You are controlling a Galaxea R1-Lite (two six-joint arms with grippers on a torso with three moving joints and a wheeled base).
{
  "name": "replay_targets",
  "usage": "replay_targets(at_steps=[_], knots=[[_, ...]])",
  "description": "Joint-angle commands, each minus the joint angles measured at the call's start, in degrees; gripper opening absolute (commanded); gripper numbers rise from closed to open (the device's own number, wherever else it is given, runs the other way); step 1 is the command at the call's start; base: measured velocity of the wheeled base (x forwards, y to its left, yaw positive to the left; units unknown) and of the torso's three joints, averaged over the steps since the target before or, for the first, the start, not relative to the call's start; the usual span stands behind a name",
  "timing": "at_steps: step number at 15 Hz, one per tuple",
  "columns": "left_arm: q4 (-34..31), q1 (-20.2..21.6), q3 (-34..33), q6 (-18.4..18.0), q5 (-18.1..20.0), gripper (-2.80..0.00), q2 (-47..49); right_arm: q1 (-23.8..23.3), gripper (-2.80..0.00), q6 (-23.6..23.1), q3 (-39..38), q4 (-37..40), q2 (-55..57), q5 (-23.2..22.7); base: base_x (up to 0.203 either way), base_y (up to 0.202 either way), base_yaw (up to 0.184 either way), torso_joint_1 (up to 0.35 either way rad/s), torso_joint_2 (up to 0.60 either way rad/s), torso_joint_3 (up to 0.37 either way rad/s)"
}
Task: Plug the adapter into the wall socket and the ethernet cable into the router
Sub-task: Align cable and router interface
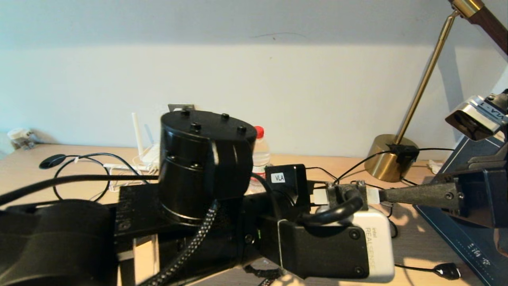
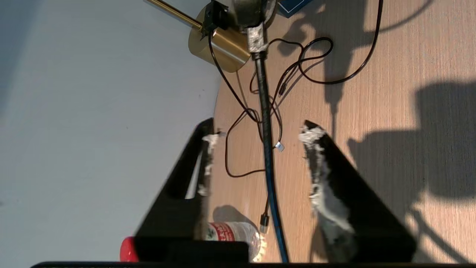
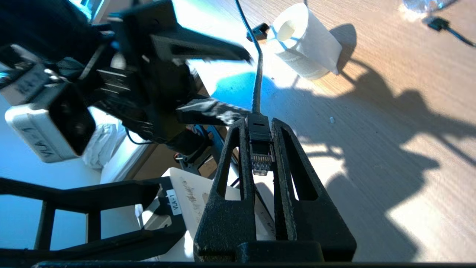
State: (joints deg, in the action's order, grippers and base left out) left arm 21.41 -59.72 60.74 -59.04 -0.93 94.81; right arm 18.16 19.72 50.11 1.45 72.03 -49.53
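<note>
Your right gripper (image 3: 260, 149) was clamped on the ethernet cable (image 3: 259, 143) plug, above the near right of the table (image 3: 390, 123). Your left gripper (image 2: 260, 156) hung spread and empty around the cable's run. Any snag there could drag the plug askew. The router (image 1: 149, 153) stood far left, mostly hidden.
</note>
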Motion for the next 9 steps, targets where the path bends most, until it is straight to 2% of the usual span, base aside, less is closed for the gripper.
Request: replay_targets(at_steps=[1, 3, 5, 6, 7, 9], knots=[[0.12, 0.67, -0.75, -0.50, -0.26, 0.00, -2.50, 0.00, -2.80, 2.80, -0.65, 0.04, -0.81, 0.64, 0.000, 0.000, 0.000, 0.000, 0.00, 0.000], [2.79, 3.09, -1.38, -2.02, -0.04, 0.00, -3.62, 0.05, -2.80, 14.23, 0.38, -0.12, -1.05, 1.10, 0.000, 0.000, 0.000, 0.000, 0.00, 0.000], [9.56, 3.25, -2.37, -2.86, 1.26, 0.00, -3.18, 0.41, -2.80, 30.12, 3.23, -0.16, -0.95, 1.00, 0.000, 0.000, 0.000, 0.000, 0.00, 0.000], [12.65, 3.22, -3.78, -3.34, 3.31, 0.00, -2.85, 0.61, -2.80, 37.03, 4.73, -0.15, -0.72, 0.77, 0.000, 0.000, 0.000, 0.000, 0.00, 0.000], [15.15, 3.21, -5.85, -4.61, 5.13, 0.00, -2.68, 0.73, -2.80, 42.41, 6.17, -0.14, -0.52, -0.10, 0.000, 0.000, 0.000, 0.000, 0.00, 0.000], [19.54, 3.21, -8.22, -7.82, 6.53, 0.00, -2.51, 0.73, -2.80, 49.46, 7.83, -0.19, -0.28, -2.19, 0.000, 0.000, 0.000, 0.000, 0.00, 0.000]])
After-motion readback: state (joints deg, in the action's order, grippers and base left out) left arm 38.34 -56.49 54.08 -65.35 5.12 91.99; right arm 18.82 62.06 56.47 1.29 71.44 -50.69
